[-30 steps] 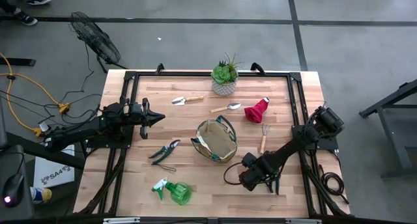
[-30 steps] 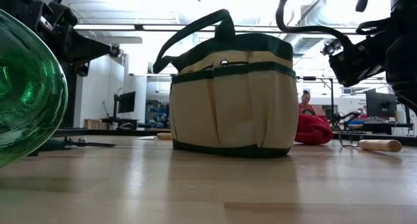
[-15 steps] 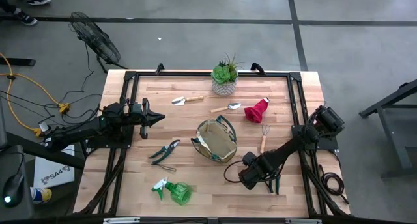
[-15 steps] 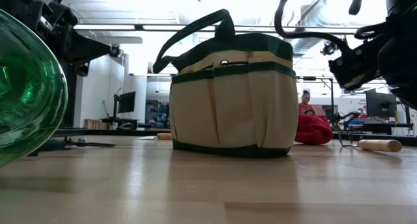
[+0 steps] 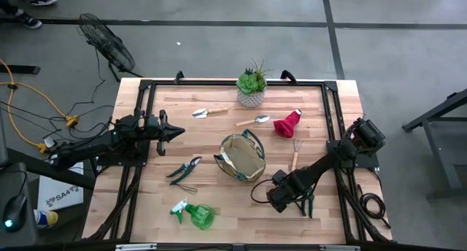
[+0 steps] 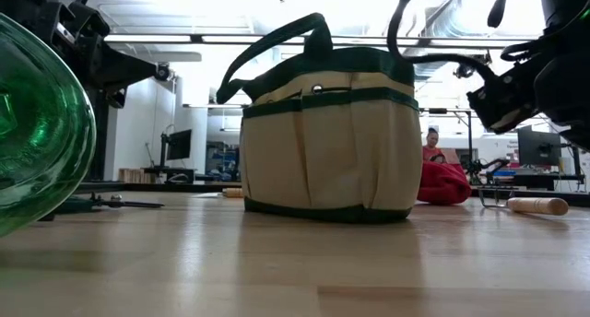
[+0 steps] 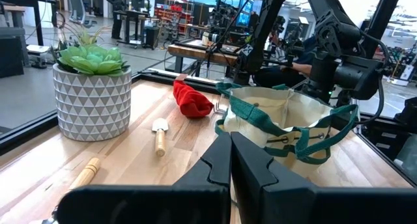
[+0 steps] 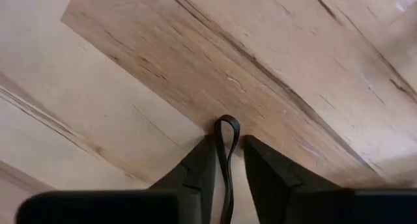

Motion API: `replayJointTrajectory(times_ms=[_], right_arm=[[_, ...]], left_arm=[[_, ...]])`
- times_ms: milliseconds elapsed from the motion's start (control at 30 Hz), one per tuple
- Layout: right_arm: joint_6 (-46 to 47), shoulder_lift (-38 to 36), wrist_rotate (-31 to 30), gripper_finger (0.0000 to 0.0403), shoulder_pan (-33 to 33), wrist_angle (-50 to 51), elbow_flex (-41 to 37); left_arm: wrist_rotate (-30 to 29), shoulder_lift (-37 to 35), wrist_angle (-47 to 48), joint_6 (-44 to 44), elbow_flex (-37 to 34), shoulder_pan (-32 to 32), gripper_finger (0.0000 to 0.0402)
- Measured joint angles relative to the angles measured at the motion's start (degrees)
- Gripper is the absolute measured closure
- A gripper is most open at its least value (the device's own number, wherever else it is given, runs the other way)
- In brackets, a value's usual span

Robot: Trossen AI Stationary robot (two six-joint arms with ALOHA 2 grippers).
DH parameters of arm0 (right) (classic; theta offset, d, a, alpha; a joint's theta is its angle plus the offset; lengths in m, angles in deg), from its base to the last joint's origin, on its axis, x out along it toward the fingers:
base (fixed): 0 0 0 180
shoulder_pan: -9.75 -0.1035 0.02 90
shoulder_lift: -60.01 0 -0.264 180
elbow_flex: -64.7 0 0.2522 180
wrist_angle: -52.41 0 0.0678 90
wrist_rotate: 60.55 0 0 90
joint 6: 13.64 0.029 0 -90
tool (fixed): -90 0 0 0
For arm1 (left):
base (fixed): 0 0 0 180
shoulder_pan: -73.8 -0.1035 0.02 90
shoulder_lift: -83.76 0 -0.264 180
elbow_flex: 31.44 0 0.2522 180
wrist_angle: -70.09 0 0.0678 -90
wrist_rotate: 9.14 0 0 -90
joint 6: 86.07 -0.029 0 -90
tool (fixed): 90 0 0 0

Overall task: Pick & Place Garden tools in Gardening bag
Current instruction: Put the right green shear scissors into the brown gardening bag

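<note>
The right pincer [image 8: 228,142] is pointed down at the counter [image 8: 130,87], just beside the gardening bag [image 5: 228,147], at the bag's front right corner. Its two fingers are almost closed, with only a small gap left. A thin black loop [image 8: 227,129] sits in that gap. The loop runs the same way as the fingers, so they only need to squeeze a bit more to hold it. I cannot tell what the loop is part of.

I think the next job is to grab something and lift it over to the bag. The bag is very near this pincer. Its top is open.

The rake [image 5: 295,155] lies to the right of the bag, near the right arm. Its wooden handle points to the front of the counter and its metal teeth point to the back. The red cone [image 5: 287,124] is behind the bag and to the right. Two trowels [image 5: 209,112] lie behind the bag. The right arm is nearer to the rake and the cone.

The left pincer [image 7: 230,152] is closed and holds nothing. It waits well to the left of the bag. The shears [image 5: 185,168] and the spray bottle [image 5: 195,215] are on the bag's left, nearer to that arm.
</note>
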Motion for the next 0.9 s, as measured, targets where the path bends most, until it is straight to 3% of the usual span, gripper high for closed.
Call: replayJointTrajectory(times_ms=[233, 500, 900], right_arm=[[0.5, 0.0, 0.5, 0.0394, 0.4, -0.5, 0.0], [1.8, 0.4, -2.5, 0.0399, 0.3, 3.1, 3.4], [1.7, 0.4, -10.3, 0.04, 0.4, 16.0, 17.4]], left_arm=[[0.0, 0.0, 0.0, 0.0, 0.0, 0.0, 0.0402], [0.0, 0.0, 0.0, 0.0, 0.0, 0.0, 0.0402], [0.0, 0.0, 0.0, 0.0, 0.0, 0.0, 0.0402]])
